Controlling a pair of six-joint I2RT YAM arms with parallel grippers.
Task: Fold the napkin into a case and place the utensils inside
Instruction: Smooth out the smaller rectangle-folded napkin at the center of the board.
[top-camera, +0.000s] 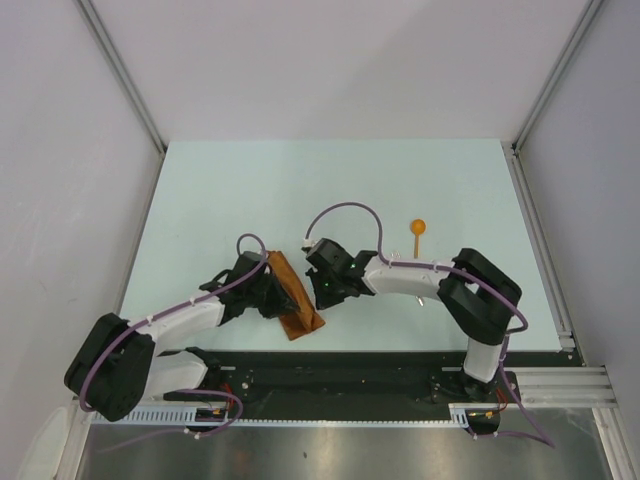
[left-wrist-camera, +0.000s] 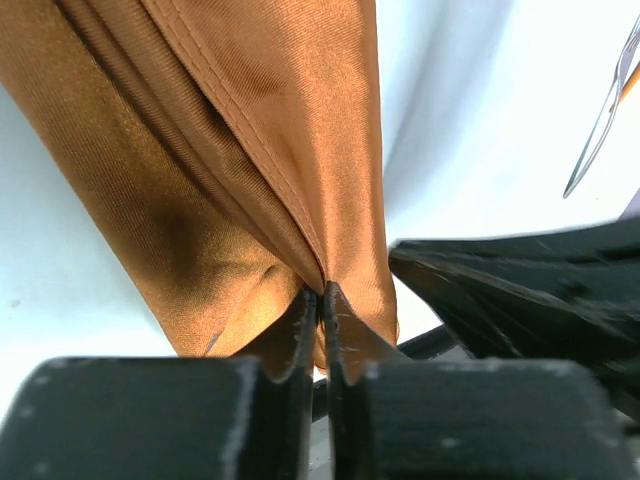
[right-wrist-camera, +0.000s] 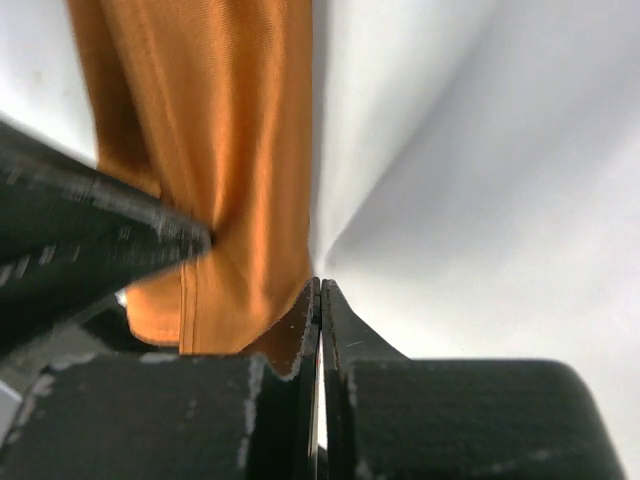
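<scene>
The napkin (top-camera: 297, 312) lies near the front edge of the pale table (top-camera: 300, 190), a little left of the middle. It is folded to a narrow rust-orange strip that runs slantwise, with its lower end close to the black base plate (top-camera: 330, 365). The two arms meet over it from both sides and close it in. The left gripper (left-wrist-camera: 322, 296) has its fingers drawn almost together on a gathered fold of the cloth, and the folds run down into the tips. The right gripper (right-wrist-camera: 319, 290) has its fingers pressed flat together with nothing between them. It stands just beside the right edge of the strip, and I cannot tell if it touches the cloth. Each gripper shows as a dark blurred bar in the wrist camera of the other, so they are very near to each other. The spoon (top-camera: 418, 227), with its round orange bowl, lies well apart to the right, beyond the right arm. The fork (left-wrist-camera: 603, 112) shows as a thin curved silver outline at the right border of the left wrist view. A purple cable (top-camera: 350, 207) arches over the right wrist. Bare table extends behind the arms up to the back wall (top-camera: 330, 70), and grey side walls (top-camera: 60, 200) and a metal rail (top-camera: 540, 240) bound it at left and right.
</scene>
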